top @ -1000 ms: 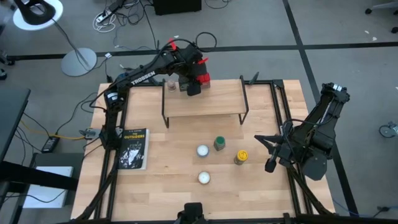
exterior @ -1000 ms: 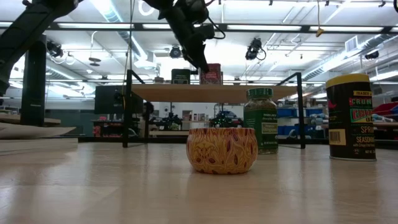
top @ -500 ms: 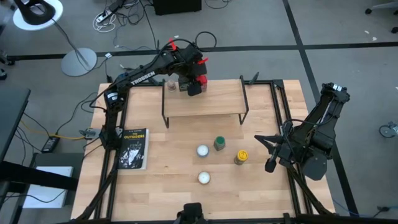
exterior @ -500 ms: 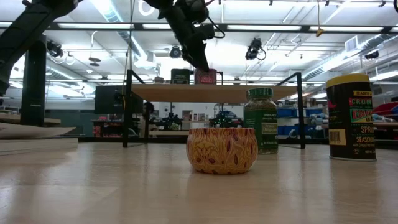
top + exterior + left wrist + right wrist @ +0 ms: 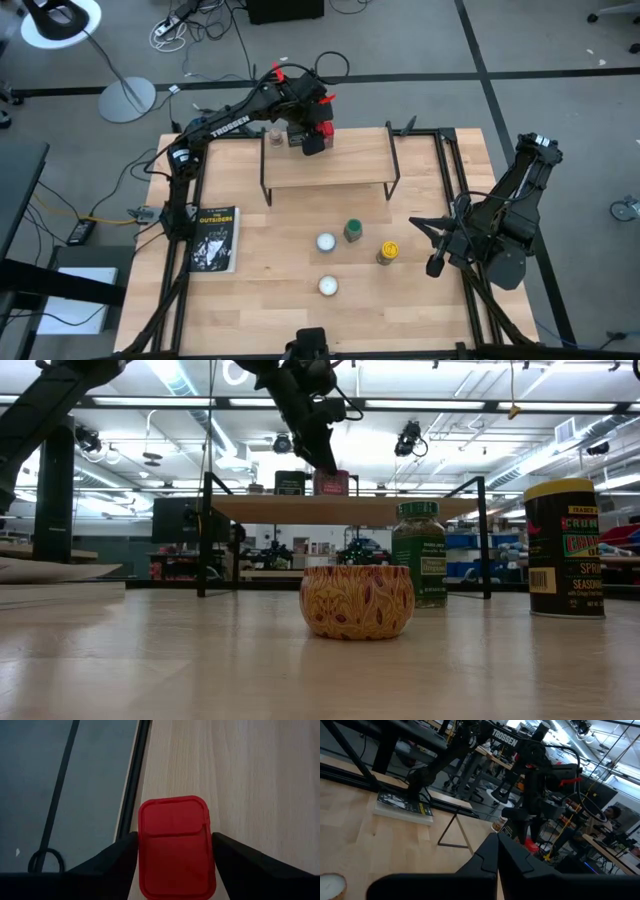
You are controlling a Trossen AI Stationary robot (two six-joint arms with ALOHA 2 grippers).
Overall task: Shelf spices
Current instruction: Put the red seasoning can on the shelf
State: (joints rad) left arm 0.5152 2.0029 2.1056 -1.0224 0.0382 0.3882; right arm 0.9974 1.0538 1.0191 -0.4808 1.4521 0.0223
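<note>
The shelf (image 5: pixel 330 160) stands at the table's far middle. Along its far edge stand a tan jar (image 5: pixel 275 133), a dark square tin (image 5: pixel 290 482) and the red box (image 5: pixel 176 847), each on its base. My left gripper (image 5: pixel 175 870) is open, slanting down over the red box, with one finger close on either side of its lid. The green-lidded jar (image 5: pixel 352 231) and the yellow-lidded jar (image 5: pixel 388 251) stand on the table in front of the shelf. My right gripper (image 5: pixel 434 266) waits shut at the table's right edge.
Two white round objects (image 5: pixel 325 242) (image 5: pixel 327 286) sit near the table's middle; the nearer one shows in the low view as a patterned tin (image 5: pixel 357 601). A book (image 5: pixel 215 239) lies at the left. The shelf top to the right of the red box is bare wood.
The red box has come down a little and now stands on the shelf top, slightly closer to the dark tin. My left gripper has kept its place above it.
</note>
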